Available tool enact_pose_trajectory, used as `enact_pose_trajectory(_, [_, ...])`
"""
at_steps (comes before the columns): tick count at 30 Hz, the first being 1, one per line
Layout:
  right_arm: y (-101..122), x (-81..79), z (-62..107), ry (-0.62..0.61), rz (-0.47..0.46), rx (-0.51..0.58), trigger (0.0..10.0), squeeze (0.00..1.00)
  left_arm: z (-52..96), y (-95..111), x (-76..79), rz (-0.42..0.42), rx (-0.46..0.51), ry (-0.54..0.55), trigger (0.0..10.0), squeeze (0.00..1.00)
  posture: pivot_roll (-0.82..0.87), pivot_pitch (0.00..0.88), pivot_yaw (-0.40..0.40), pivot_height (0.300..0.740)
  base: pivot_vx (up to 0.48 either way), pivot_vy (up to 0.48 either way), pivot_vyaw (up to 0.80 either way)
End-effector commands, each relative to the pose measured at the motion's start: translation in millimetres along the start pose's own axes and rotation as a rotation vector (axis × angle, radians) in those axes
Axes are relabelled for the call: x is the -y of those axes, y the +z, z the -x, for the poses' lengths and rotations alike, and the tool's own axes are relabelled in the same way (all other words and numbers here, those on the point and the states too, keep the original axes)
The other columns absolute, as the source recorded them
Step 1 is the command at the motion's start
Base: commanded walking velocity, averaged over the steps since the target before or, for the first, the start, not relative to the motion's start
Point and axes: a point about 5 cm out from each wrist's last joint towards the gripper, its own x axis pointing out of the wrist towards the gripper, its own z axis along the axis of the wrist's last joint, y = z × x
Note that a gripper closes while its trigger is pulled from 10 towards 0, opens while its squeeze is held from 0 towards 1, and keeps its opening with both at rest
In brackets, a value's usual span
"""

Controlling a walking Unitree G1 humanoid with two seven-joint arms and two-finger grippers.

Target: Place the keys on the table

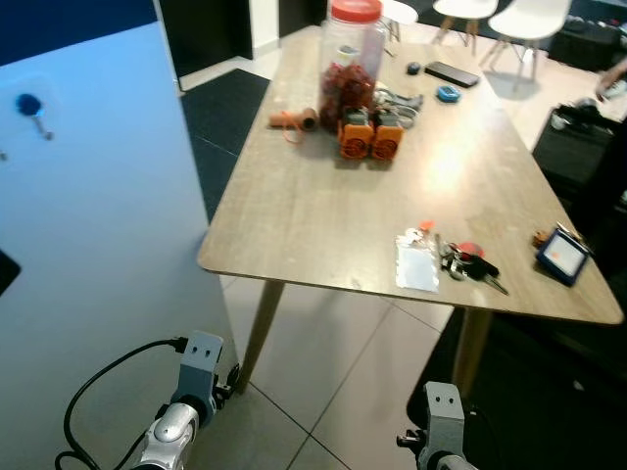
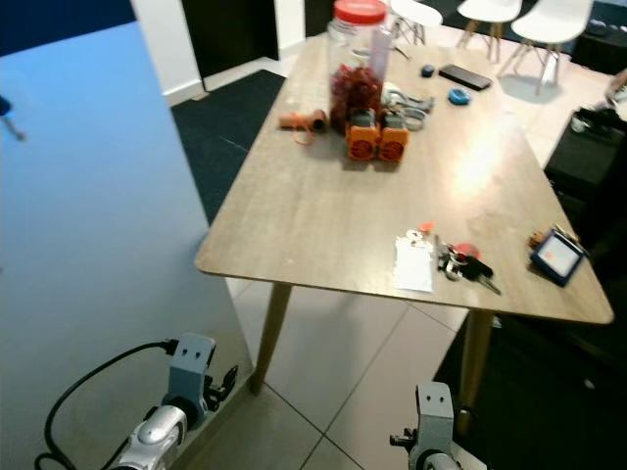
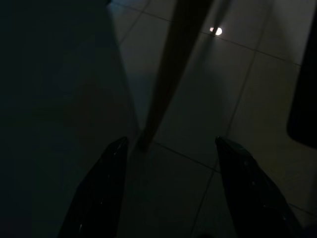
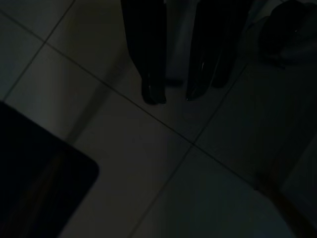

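keys lie flat on the table, near its edge; left gripper spread wide and empty, right gripper slightly parted, empty; just back off, don't nudge them.

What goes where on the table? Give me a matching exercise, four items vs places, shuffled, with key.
Items:
1. keys
2. jar with red lid
3. black phone
4. small blue-framed screen

Places:
A. far end of the table
B. near right corner
C. middle of far half, behind two orange blocks
D. near edge, beside a clear packet

Pairs: 1-D, 2-C, 3-A, 4-B
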Motion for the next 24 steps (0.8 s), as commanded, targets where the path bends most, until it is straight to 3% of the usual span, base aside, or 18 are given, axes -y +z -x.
enact_pose_trajectory(1, [0.4, -0.8, -0.2, 0.004, 0.0, 0.002, 10.0, 0.0, 2.0, -5.3, 0.1, 0.0, -0.025, 0.0, 10.0, 0.0, 0.05, 0.013, -0.038, 0.74, 0.0, 0.0, 0.8])
enact_pose_trajectory(24, [-1.5, -4.0, -0.1, 0.025, 0.041, -0.006, 10.0, 0.0, 3.3, -6.8, -1.7, 0.02, -0.026, 0.008, 10.0, 0.0, 0.05, 0.017, -0.042, 0.74, 0.0, 0.0, 0.8])
